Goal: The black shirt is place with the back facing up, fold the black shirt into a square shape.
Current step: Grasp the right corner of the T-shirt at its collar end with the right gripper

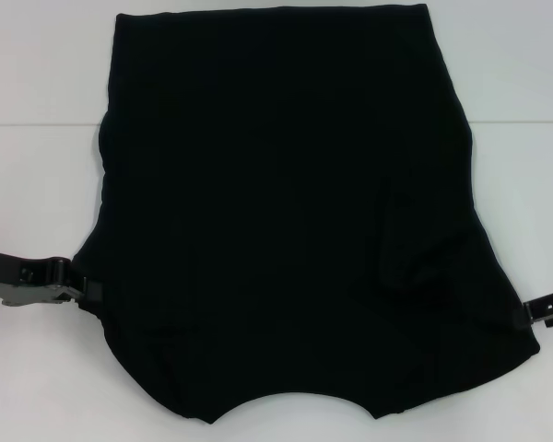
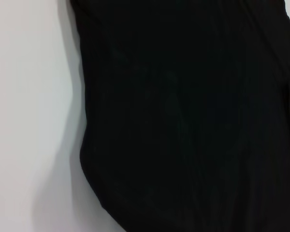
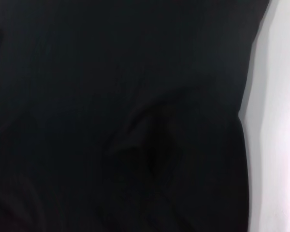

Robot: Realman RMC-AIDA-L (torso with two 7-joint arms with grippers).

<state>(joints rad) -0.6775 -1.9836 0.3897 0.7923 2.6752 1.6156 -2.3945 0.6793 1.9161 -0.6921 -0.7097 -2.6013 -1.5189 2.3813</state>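
The shirt (image 1: 286,212) lies flat on the white table (image 1: 37,74), long axis running away from the robot. The left gripper (image 1: 85,290) and right gripper (image 1: 535,308) flank its near corners; I cannot tell their finger states.

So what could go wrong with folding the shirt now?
1. The black shirt has a puffed-up wrinkle on the robot's right side; folding over it might leave a lumpy, crooked square.
2. The left tool and right tool sit at the shirt's two side edges at slightly different heights. If they lift unevenly, the fold could come out slanted.
3. The curved neckline lies near the table's front edge and might slip off.
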